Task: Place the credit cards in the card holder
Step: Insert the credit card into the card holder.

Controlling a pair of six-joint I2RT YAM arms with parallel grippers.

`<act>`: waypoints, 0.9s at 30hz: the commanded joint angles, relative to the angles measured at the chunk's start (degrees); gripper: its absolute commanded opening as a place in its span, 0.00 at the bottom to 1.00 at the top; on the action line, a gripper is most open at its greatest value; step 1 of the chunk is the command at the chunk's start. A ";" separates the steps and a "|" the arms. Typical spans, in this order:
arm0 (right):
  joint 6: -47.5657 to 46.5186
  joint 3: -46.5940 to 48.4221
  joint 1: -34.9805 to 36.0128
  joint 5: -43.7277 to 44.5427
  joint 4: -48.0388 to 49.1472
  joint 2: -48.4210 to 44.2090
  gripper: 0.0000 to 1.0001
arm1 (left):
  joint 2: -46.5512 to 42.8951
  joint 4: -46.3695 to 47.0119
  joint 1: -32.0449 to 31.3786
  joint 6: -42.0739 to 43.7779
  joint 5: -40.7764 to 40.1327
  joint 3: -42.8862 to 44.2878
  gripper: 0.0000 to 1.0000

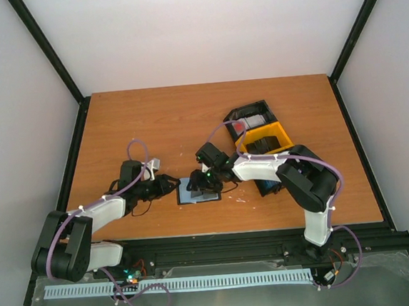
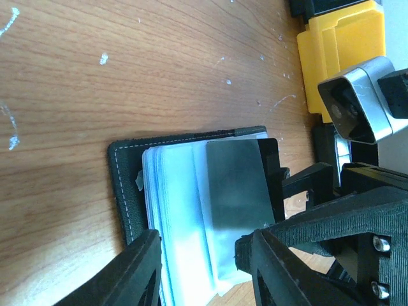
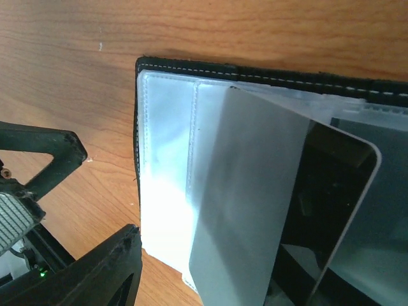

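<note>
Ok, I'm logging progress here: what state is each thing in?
card holder: open flat, clear sleeves up.
dark grey card: tilted, one edge raised off the sleeves, slotting unclear.
red-and-white card: in the black tray.
left gripper: jaws apart over the holder's edge.
right gripper: jaws apart beside the card.

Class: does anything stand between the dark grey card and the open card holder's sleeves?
Nothing visible does. The dark grey card is tilted, with one edge raised off the clear sleeves of the card holder; whether it is inside a pocket cannot be told.
</note>
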 commanded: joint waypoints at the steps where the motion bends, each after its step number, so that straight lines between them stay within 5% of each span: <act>1: 1.21 0.21 0.27 3.18 -3.13 -2.12 0.54 | -1.27 -0.56 0.06 1.67 -0.60 1.71 0.40; 27: -4.35 3.94 0.31 10.00 -8.44 -1.19 0.49 | -0.73 -2.56 0.06 2.08 -2.33 1.64 0.43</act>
